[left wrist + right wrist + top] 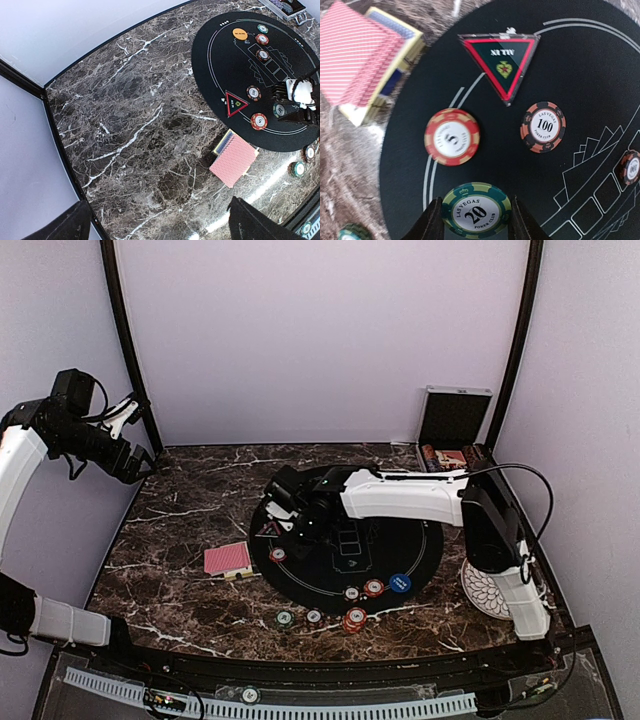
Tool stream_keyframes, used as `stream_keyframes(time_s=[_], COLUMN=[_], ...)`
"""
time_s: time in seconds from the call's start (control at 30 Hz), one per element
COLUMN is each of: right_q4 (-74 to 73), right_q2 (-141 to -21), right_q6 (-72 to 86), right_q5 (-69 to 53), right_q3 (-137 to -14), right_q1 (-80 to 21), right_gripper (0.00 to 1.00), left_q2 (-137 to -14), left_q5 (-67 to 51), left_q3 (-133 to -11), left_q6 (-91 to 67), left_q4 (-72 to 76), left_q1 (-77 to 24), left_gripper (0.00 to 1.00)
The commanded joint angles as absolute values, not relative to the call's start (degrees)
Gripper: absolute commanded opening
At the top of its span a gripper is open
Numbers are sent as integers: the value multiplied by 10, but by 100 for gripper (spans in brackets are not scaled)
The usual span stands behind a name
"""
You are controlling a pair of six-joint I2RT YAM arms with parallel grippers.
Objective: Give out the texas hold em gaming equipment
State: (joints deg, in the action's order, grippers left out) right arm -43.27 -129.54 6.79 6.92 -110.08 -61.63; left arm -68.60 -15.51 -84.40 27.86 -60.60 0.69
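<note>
Card deck [227,559] lies just beside the black mat [415,550].

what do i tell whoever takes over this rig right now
Left end effector: open, empty, raised at far left.
Right end effector: shut on the green 20 chip at the mat edge.
On the mat: triangular marker, red 5 chip, 100 chip, blue button, orange button.
Card deck lies left of the mat; near chips sit on the marble.
Done: several pieces laid out.
Left: place the held chip, then probably the near chips and cards.
</note>
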Motion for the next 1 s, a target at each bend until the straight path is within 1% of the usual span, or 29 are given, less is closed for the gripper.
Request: stream_keyframes(time_s=[0.0,0.2,0.33,0.37,0.4,0.43,0.47,0.53,0.6,0.8,0.87,0.97], right_q4=[-420,-415,-416,-418,-419,-421,-421,-420,-422,-410,-405,-400], right_q2=[-1330,-1355,-1367,-1369,-1370,-1370,-1369,-1364,-1354,-1284,-1256,-1223], right_q6=[84,83,81,81,81,81,80,80,81,88,87,81], right_q5=[68,73,85,86,86,87,88,91,97,84,71,52], right_q3=[-1127,-1132,-1133,-1133,-1132,-1132,-1130,-1128,-1127,-1097,-1077,-1043], right_q1=[-608,-603,-601,-601,-600,-600,-600,-600,-600,-605,-616,-644], right_gripper=[17,17,20,23,30,41,47,54,56,56,59,67], left_q2=[-671,-670,-671,-671,-671,-671,-670,-670,-670,-668,-667,-666], left_q5=[-155,-155,-157,-157,-157,-157,-156,-156,-157,-156,-158,-163], left_q3=[-836,-832,-832,-832,-832,-832,-831,-831,-830,-829,-828,-822], left_q6=[282,282,282,283,283,283,283,283,283,284,286,290], left_q4=[-620,-617,-617,-617,-617,-616,-616,-616,-616,-617,-617,-617], left_q1=[4,4,4,4,4,4,4,4,4,4,4,4], left_gripper=[99,99,99,99,99,99,99,99,99,99,99,99])
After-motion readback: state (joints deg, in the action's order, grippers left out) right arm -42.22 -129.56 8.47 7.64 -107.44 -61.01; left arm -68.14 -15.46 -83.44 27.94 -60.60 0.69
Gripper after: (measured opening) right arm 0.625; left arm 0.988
